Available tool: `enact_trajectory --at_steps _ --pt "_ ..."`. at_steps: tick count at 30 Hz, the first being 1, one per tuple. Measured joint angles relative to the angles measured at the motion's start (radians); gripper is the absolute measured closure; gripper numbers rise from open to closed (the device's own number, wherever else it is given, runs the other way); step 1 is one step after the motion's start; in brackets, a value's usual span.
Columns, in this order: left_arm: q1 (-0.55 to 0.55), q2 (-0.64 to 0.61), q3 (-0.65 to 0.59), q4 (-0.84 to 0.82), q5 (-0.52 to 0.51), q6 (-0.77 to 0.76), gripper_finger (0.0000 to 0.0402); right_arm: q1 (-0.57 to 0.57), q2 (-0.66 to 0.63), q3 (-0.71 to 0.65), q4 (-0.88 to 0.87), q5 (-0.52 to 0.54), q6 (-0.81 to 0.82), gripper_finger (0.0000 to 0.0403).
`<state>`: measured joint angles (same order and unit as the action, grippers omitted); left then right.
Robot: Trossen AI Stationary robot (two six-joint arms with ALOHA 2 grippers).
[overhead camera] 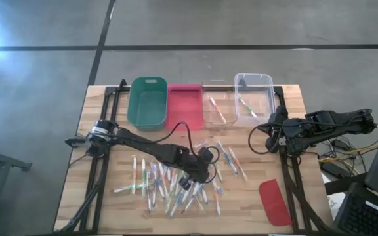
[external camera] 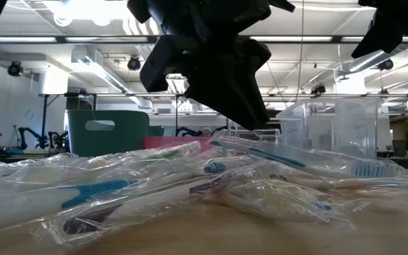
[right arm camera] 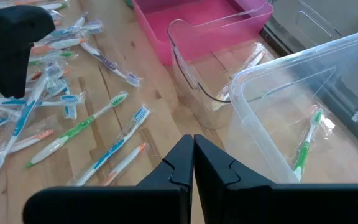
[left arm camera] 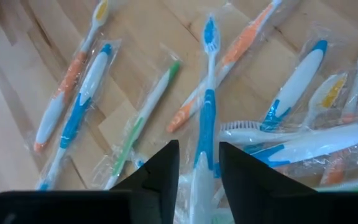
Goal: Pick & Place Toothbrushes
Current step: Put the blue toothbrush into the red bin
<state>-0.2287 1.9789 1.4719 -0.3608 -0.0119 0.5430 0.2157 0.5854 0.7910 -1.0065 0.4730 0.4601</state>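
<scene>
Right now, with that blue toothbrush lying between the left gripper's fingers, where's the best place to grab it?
Probably mid-handle, from straight above. The blue toothbrush lies on top of other toothbrushes, its thin handle running lengthwise between the left gripper fingers, which stand apart on either side. Closing across that narrow width should pinch it cleanly, though its wrapper may slip.

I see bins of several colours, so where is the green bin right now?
In the high view the green bin stands at the table's far edge, leftmost in the row, touching the pink bin on its right.

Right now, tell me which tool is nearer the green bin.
Left. The left tool hangs over the toothbrush pile, in front of the green bin. The right tool sits farther off, beside the clear bins.
</scene>
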Motion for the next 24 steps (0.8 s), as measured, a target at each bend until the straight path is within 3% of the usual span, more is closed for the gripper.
enact_trajectory --at_steps 10,19,24 --pt "-0.001 -0.001 0.067 -0.107 -0.033 -0.064 0.0282 0.000 0.000 0.000 0.000 0.000 0.000 0.0394" --pt "-0.002 -0.001 0.189 -0.487 -0.034 -0.121 0.0285 0.000 0.000 0.000 0.000 0.000 0.000 0.0394" --pt "-0.002 -0.002 0.233 -0.761 -0.034 -0.251 0.0286 0.000 0.000 0.000 0.000 0.000 0.000 0.0394"
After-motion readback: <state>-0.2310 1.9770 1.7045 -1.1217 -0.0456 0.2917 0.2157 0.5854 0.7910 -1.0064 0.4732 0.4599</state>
